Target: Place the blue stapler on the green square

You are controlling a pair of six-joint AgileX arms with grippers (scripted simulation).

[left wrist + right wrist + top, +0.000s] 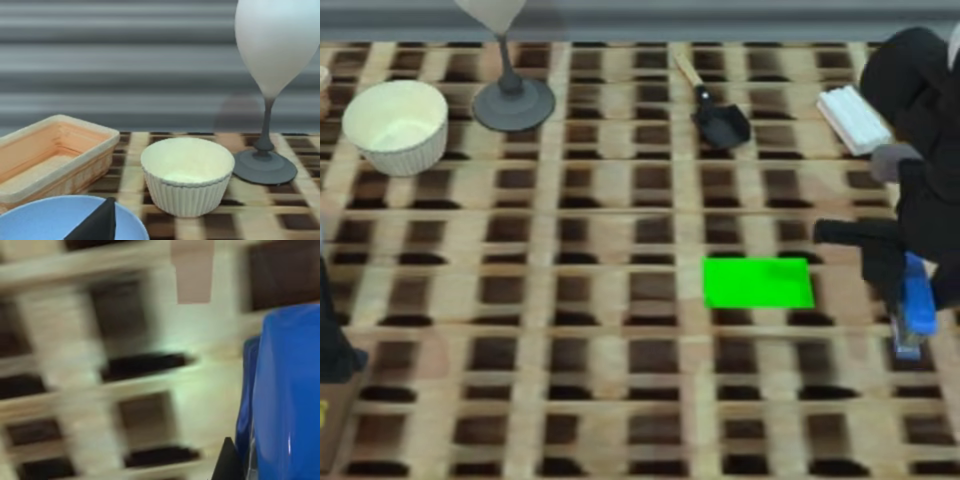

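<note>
The blue stapler (918,305) is held in my right gripper near the table's right edge, silvery end (908,348) toward the front. It fills the side of the right wrist view as a big blue body (285,395). The green square (758,282) lies flat about one grid cell to its left, bare. My right gripper (882,268) grips the stapler, to the right of the green square. One dark fingertip (227,462) shows beside the blue body, which is between the fingers. My left arm (332,335) is parked at the left edge, one fingertip (97,225) visible.
A white ribbed block (855,118) lies at the back right under the right arm. A black scoop (720,120), a grey-footed goblet (513,100) and a cream ribbed cup (395,125) stand along the back. An orange tray (50,155) and blue plate (130,225) sit by the left gripper.
</note>
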